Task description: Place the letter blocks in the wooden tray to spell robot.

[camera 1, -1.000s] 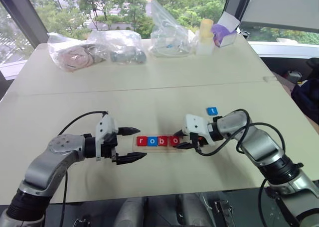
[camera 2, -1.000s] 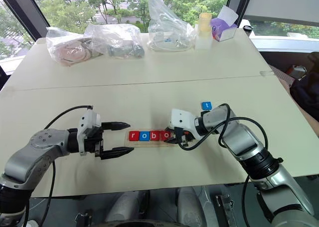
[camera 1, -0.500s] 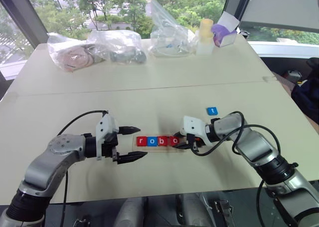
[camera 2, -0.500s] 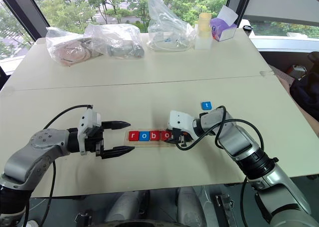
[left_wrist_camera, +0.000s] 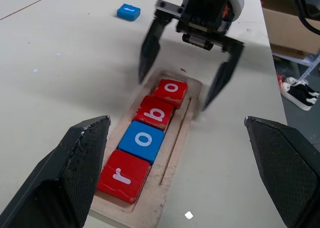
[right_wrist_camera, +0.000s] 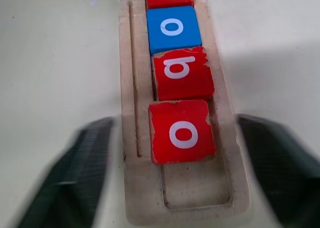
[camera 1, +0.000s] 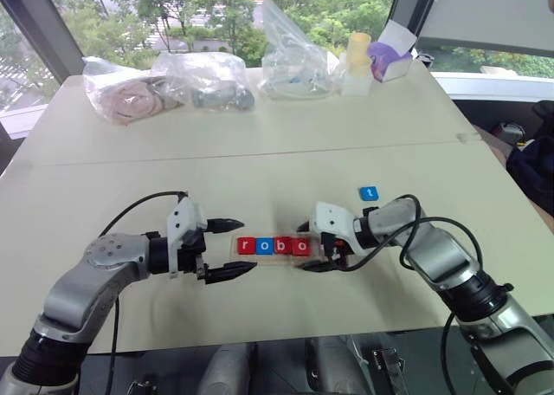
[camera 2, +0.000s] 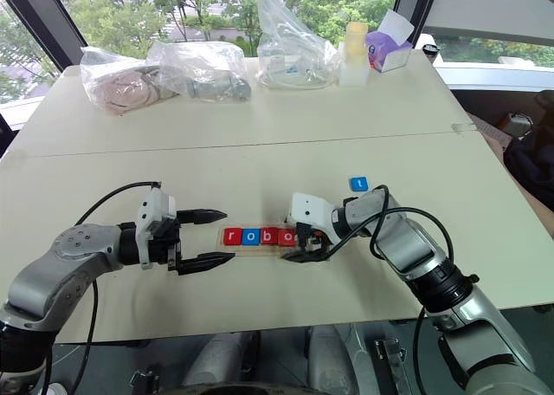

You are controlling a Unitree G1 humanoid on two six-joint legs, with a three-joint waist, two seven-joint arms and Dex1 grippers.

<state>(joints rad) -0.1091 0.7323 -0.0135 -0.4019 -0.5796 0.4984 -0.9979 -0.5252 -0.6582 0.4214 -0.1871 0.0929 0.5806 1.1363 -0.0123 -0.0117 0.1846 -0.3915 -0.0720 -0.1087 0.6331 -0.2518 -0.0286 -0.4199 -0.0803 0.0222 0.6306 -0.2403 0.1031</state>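
Wooden tray [left_wrist_camera: 176,138] lies near the front edge of the table [camera 1: 260,161], lengthwise between the two grippers. Four letter blocks sit in its groove, touching in a row — red r [left_wrist_camera: 123,175], blue o [left_wrist_camera: 145,140], red b [left_wrist_camera: 157,112], red o [left_wrist_camera: 170,91]. One slot past the red o is bare wood. The blue t block [camera 1: 369,192] lies on the table beyond the tray's right end, well apart from it.

Right gripper [left_wrist_camera: 186,81] at the tray's right end — fingers spread wide, straddling that end, holding nothing. Left gripper [camera 1: 227,250] just off the tray's left end, fingers fully apart, empty.
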